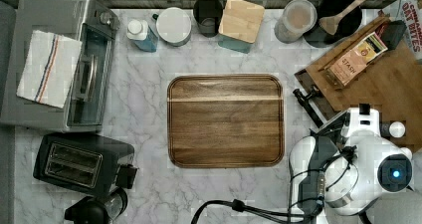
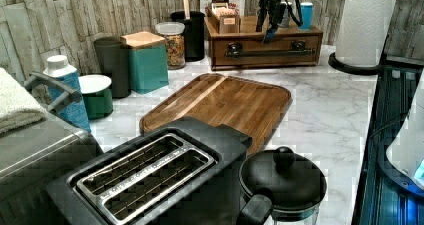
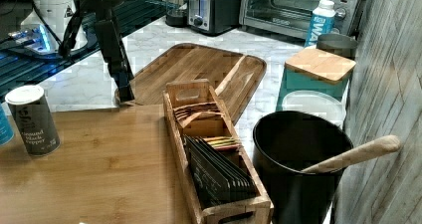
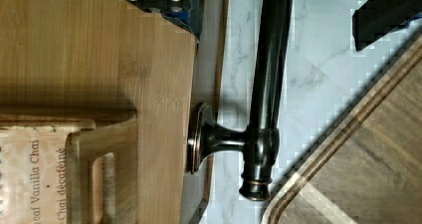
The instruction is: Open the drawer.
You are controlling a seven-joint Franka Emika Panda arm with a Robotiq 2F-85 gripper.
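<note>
The drawer [image 2: 265, 50] is a dark-brown front under a light bamboo top [image 3: 99, 164], and in the left view it looks flush with the unit. Its long black bar handle [image 4: 268, 84] [image 2: 272, 53] [image 1: 307, 107] stands off the front on brackets. My gripper [image 4: 273, 22] [image 2: 266, 30] hangs above the handle and is open. One finger [image 4: 164, 0] is over the bamboo top's edge and the other [image 4: 388, 10] is over the marble, so the bar lies between them with neither touching it. One dark finger [image 3: 119, 69] reaches down to the top's front edge.
A wooden tea box [image 3: 209, 149] and a spice can [image 3: 32, 119] stand on the bamboo top. The dark cutting board [image 1: 225, 120] lies on the marble just in front of the drawer. A black utensil crock [image 3: 298, 164], a paper towel roll [image 2: 365, 22] and a toaster [image 2: 150, 175] stand around.
</note>
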